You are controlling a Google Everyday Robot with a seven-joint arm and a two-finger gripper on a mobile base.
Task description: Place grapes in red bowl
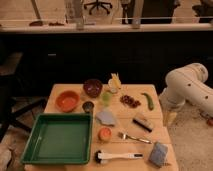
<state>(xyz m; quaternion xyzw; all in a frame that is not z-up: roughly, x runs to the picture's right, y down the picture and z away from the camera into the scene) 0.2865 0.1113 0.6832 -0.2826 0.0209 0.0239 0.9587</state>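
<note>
Arm (187, 86): white, bulky, at right of frame, clear of the surface (154, 116). Large rounded joint sits high at centre right; one link drops from it toward the surface's right edge, another runs off the right border. No part of it is over the wood.

Tool: not made out in the frame, somewhere past the arm's lower links at the right side. Jaws spread wide. Nothing from the surface is in it.

Grapes (130, 101): flat dark red cluster lying on the surface, right of centre in the upper row, just left of a curved green pod (148, 101), not touching it.

Red bowl (67, 101): upper left of the surface, upright, apparently empty. Well apart from the grapes.

Between grapes and red bowl, left to right: small dark cup (88, 106) just right of the red bowl, maroon bowl (92, 87) behind it, pale green item (106, 97), yellow item (115, 81) near the far edge.

Edges and room:
- green tray (29, 146) fills the lower left, its far rim just below the red bowl
- grey-blue piece (105, 117) and orange cup (104, 133) sit along the tray's right side
- dark-edged block (143, 122), fork (134, 138), white-handled brush (118, 156) and blue-grey sponge (159, 154) fill the lower right
- bare wood directly below the grapes and around the pod up to the right edge
- dark cabinet wall runs behind the far edge
</note>
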